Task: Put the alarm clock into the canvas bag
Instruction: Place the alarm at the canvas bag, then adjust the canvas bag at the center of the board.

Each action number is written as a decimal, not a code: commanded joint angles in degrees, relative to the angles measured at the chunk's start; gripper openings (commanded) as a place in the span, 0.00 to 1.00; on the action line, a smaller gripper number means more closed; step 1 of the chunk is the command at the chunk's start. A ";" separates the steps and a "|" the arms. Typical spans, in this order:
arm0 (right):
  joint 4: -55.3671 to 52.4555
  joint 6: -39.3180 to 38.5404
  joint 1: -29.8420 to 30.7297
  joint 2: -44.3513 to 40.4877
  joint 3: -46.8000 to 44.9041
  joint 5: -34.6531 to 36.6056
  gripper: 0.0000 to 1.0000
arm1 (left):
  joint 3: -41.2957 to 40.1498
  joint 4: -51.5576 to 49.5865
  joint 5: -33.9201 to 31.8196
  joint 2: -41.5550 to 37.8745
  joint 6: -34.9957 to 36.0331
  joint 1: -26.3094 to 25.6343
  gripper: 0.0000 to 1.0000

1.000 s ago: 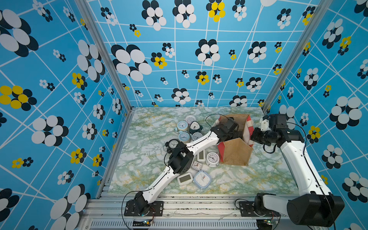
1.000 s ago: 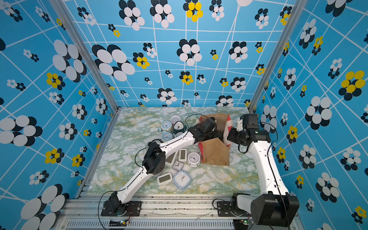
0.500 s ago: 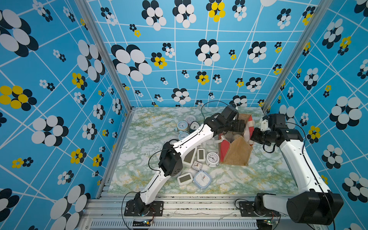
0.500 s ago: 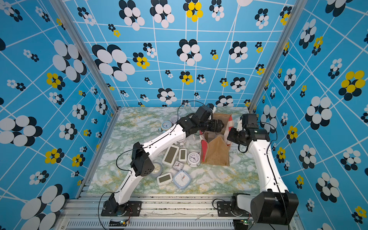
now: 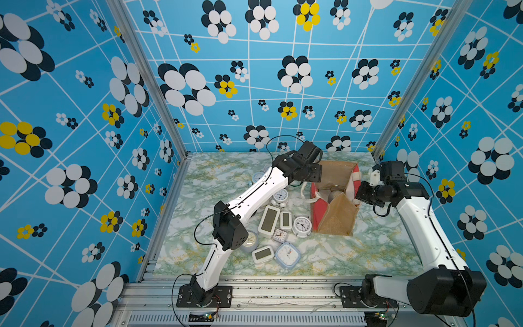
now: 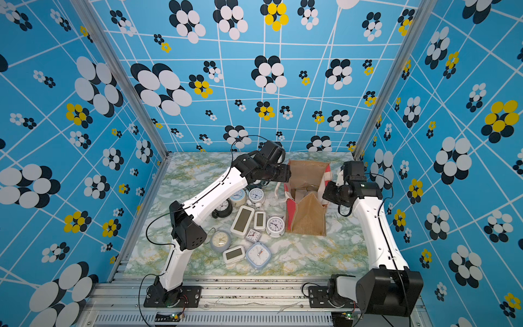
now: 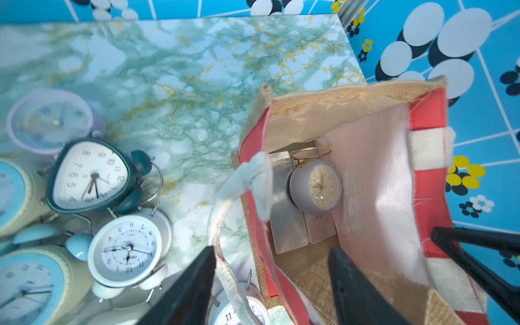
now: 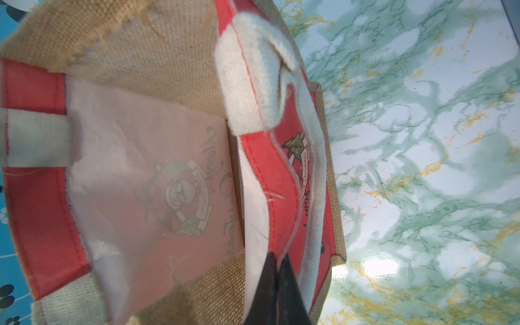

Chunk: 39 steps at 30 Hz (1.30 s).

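The canvas bag [image 5: 338, 215] [image 6: 307, 216] stands upright with its mouth open, right of the table's middle. A grey round alarm clock [image 7: 315, 185] [image 5: 334, 195] with a gold handle lies on its floor, beside two flat pale rectangles. My left gripper [image 5: 314, 174] [image 6: 283, 174] [image 7: 271, 250] hovers open over the bag's left rim [image 7: 337, 107], holding nothing; the red wall and a white rope handle [image 7: 225, 213] lie below the gap. My right gripper [image 5: 360, 192] [image 6: 328, 194] [image 8: 278, 257] is shut on the top edge of the bag's right red panel [image 8: 284, 197].
Several other clocks lie left of the bag: a white twin-bell one [image 5: 302, 225], a long digital one [image 5: 268, 220], a pale blue square one [image 5: 288, 254], a teal triangular one [image 7: 90, 176]. The patterned back and right walls stand close behind the bag.
My left arm has risen and swung toward the back wall, its elbow shifting left, while its gripper has come up out of the bag's mouth to its left rim with narrower jaws. The right arm has kept still.
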 commanded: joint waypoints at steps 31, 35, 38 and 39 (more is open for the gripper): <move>11.19 4.63 3.15 18.58 11.08 -4.56 0.00 | -2.76 17.36 18.20 3.82 2.09 12.38 0.00; 11.07 4.48 4.76 21.22 13.58 -5.50 0.00 | -2.50 15.56 18.29 4.05 3.00 13.65 0.00; 10.54 4.58 5.91 21.45 14.09 -6.86 0.00 | -5.02 15.17 18.21 1.93 3.10 14.29 0.00; 10.44 4.64 6.19 21.26 13.76 -7.29 0.00 | -6.24 15.10 18.04 0.88 3.10 14.39 0.00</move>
